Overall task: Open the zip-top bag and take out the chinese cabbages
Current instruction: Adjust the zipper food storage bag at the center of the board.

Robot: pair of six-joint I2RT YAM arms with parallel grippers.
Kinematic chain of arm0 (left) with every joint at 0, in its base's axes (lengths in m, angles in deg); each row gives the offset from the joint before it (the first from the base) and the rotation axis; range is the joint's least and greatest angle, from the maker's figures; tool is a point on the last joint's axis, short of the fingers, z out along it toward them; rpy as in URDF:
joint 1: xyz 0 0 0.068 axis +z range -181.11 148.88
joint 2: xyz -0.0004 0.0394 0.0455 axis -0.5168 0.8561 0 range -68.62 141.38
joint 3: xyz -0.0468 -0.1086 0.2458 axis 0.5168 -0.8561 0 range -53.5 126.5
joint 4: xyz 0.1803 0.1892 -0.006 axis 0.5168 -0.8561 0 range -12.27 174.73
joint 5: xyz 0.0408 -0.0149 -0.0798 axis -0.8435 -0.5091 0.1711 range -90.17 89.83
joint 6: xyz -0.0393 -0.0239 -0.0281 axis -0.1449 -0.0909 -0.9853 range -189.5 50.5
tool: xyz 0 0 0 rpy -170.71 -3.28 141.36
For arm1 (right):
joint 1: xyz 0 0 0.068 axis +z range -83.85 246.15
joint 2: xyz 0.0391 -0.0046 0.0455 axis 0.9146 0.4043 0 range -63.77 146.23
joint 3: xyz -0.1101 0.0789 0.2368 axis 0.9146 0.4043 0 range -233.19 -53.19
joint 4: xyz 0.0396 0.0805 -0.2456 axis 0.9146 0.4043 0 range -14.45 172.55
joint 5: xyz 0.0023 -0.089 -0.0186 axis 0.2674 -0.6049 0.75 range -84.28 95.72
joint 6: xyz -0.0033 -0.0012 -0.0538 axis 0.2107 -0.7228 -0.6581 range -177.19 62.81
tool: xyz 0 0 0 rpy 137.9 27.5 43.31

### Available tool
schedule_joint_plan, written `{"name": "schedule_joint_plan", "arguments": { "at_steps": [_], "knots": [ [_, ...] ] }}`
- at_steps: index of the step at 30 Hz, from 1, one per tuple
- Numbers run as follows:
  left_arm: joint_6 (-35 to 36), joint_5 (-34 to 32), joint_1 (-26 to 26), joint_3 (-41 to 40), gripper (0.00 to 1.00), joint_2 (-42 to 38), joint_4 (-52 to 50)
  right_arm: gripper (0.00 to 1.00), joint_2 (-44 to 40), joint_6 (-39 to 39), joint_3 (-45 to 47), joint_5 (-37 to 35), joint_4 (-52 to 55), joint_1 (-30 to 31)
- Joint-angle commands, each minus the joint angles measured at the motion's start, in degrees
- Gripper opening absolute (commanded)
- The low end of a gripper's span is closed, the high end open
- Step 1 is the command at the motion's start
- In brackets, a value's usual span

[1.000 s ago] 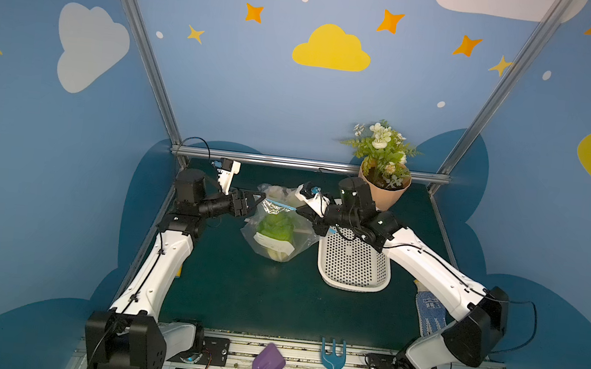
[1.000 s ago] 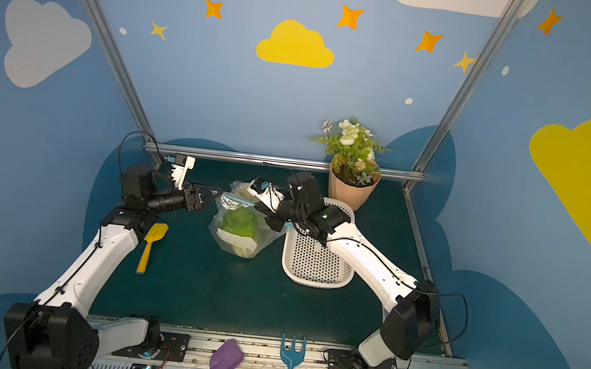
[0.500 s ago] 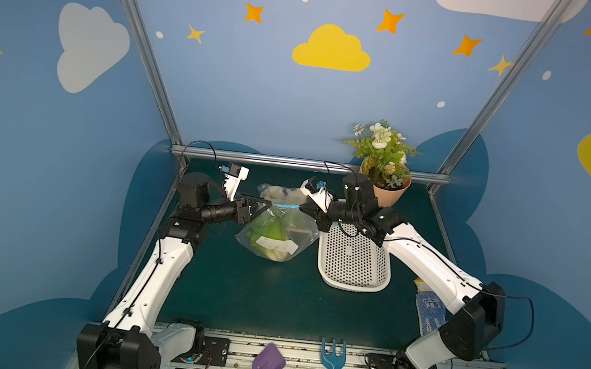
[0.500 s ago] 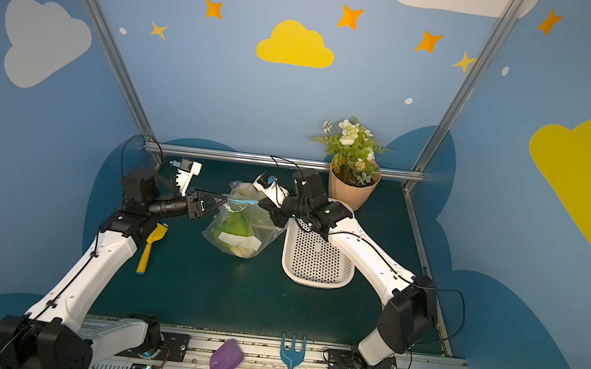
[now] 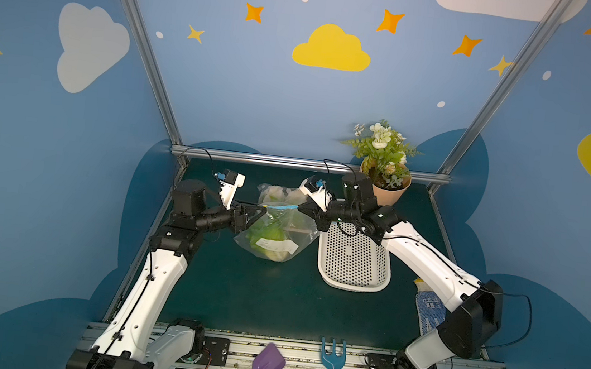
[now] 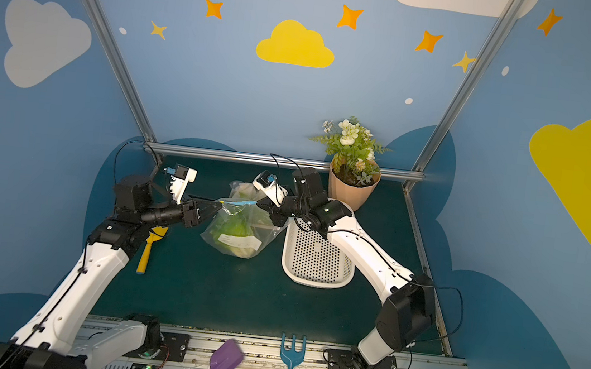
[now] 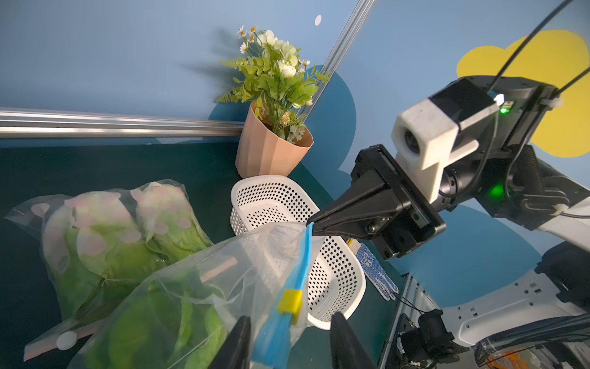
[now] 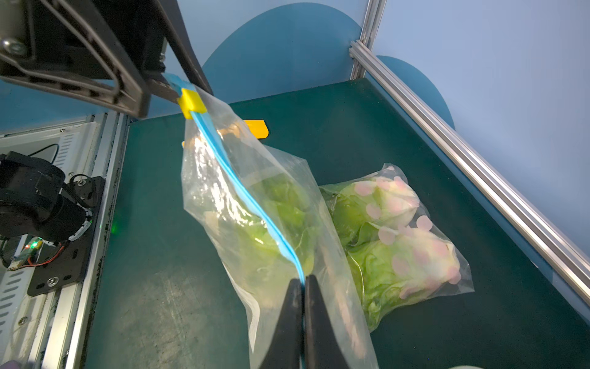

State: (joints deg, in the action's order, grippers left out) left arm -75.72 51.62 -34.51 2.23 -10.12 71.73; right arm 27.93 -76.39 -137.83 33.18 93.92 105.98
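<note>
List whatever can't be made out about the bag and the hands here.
Count of chinese cabbages in the held zip-top bag: unclear in every view; crinkled plastic merges the leaves.
Whether the left hand touches the blue strip: its fingers only flank it in the left wrist view.
Zip open or sealed: unreadable; the right wrist view shows the strip as one line.

Bare table (image 5: 266, 302) lies open on the near side of the zip-top bag (image 5: 277, 234). A white basket (image 5: 350, 285) hems in its right side; a second bag (image 5: 276, 192) lies just behind.
</note>
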Motion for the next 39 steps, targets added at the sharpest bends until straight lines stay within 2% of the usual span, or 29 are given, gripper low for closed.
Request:
{"name": "schedule_joint_plan", "arguments": {
  "at_steps": [1,24,35,39],
  "knots": [
    [1.6,-0.6,-0.18,-0.71,0.39,-0.58,-0.84,0.02,0.76,1.07,-2.27,1.58,1.29,-0.28],
    [4.57,-2.29,-0.21,-0.97,0.24,-3.54,-3.09,0.03,1.1,1.27,-3.0,3.77,3.52,-0.42],
    [4.71,-0.09,-0.12,-0.71,0.16,-4.18,-3.82,0.05,2.13,0.74,-3.44,7.57,5.32,-0.17],
    [5.08,1.02,-0.12,-0.62,0.15,-4.51,-4.23,0.1,2.61,0.12,-3.92,9.08,6.45,-0.02]
  ]
}}
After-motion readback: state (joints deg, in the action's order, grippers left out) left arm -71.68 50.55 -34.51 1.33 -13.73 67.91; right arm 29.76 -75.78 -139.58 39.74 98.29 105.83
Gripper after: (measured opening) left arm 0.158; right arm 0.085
